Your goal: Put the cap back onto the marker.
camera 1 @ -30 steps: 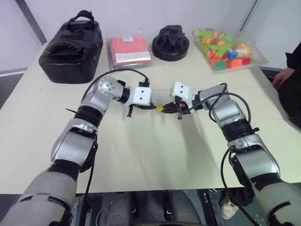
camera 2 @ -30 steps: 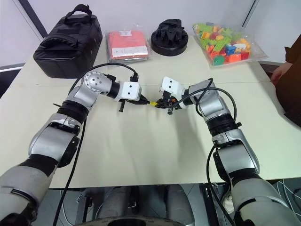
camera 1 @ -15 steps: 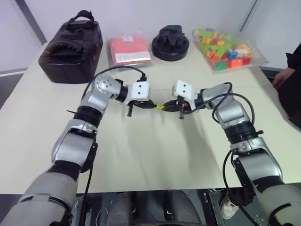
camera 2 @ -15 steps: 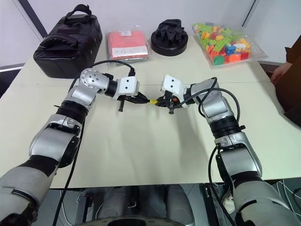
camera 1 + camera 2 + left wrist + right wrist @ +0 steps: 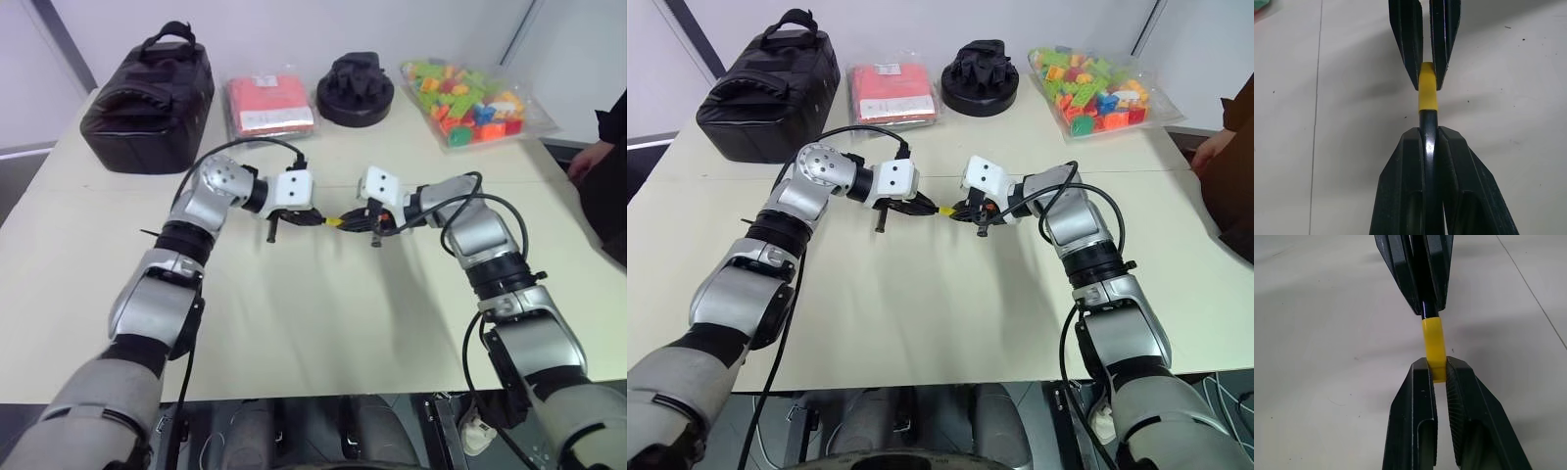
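Above the middle of the table my two grippers meet tip to tip. My left gripper (image 5: 312, 218) is shut on the marker (image 5: 1428, 147), a slim black stick that runs out between its fingers. My right gripper (image 5: 357, 224) is shut on the cap (image 5: 1432, 345), a small yellow cylinder. The cap (image 5: 1427, 93) lies in line with the marker and touches its black end, with no gap visible between them. Both are held off the table surface. In the head view the cap (image 5: 335, 222) appears as a yellow spot between the two sets of black fingers.
Along the table's far side stand a black bag (image 5: 147, 98), a red packet (image 5: 269, 106), a black round object (image 5: 356, 90) and a clear bag of coloured toy bricks (image 5: 470, 98). A person's hand (image 5: 588, 157) rests at the right edge.
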